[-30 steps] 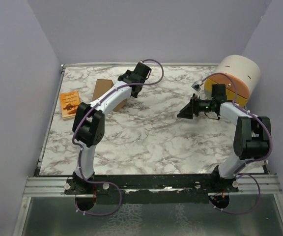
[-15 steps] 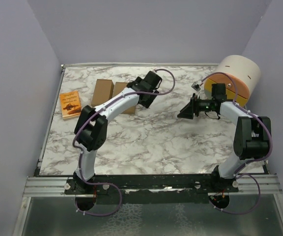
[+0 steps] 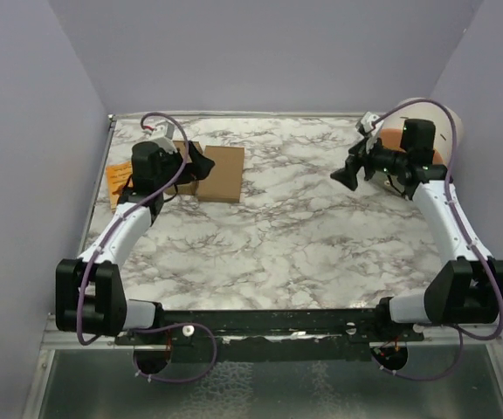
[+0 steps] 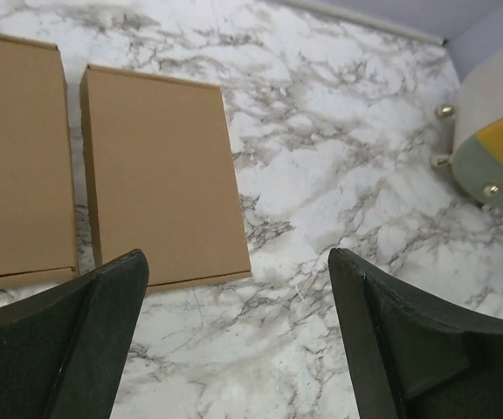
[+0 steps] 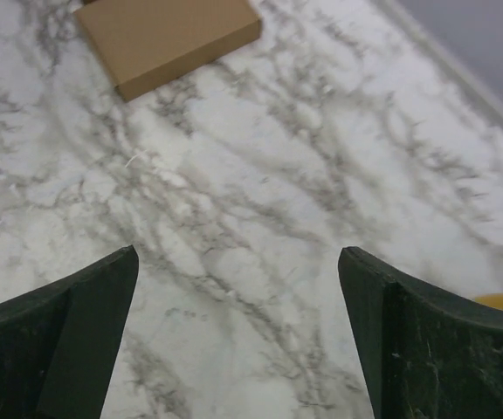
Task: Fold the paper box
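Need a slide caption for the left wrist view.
Open left tool over marble table; shallow brown cardboard box beside second brown cardboard box, cropped at frame edge.

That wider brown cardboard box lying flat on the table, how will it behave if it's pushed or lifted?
The paper box looks like thin cardboard and is shallow, so it is probably light. It lies flat on the smooth marble table, so a push should slide it, not tip it. Its thin walls may flex or dent under a pinch.
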You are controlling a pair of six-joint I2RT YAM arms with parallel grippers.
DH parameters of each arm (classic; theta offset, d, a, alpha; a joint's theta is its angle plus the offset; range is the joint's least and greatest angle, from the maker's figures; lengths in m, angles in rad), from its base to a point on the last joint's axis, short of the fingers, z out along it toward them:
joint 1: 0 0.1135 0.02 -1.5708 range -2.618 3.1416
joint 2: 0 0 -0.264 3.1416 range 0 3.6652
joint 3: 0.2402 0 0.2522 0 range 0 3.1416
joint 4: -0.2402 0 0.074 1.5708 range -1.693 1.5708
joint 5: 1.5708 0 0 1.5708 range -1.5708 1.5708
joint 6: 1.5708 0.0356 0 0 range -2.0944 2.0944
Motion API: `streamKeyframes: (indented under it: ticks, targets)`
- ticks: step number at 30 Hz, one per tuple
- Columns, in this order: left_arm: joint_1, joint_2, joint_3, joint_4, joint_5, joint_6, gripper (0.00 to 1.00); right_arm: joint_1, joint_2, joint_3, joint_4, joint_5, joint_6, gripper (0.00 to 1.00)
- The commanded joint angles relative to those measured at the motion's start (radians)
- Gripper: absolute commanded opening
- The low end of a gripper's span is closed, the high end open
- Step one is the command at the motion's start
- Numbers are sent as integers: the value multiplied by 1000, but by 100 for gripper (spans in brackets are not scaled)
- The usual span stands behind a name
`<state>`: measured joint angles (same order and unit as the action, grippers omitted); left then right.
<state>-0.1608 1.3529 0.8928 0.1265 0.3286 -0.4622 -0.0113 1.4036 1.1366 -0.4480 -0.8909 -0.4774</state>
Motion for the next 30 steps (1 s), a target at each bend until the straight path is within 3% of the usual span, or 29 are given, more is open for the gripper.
streamKeyframes:
  ticks: [1, 5, 13, 19, 30]
  targets:
    - [101, -135, 42, 120, 165, -112, 89, 2, -94, 174, 35, 311, 16, 100]
    - [170, -208, 159, -2, 127, -90, 96, 2, -100, 395, -2, 477, 197, 100]
    - [181, -261, 467, -216, 91, -1, 99, 2, -98, 714, -163, 411, 293, 99]
    - [181, -276, 566, -252, 140, 0, 99, 2, -126, 757, -150, 513, 476, 99]
    - [181, -286, 567, -271, 155, 3, 99, 2, -159, 730, -162, 479, 480, 99]
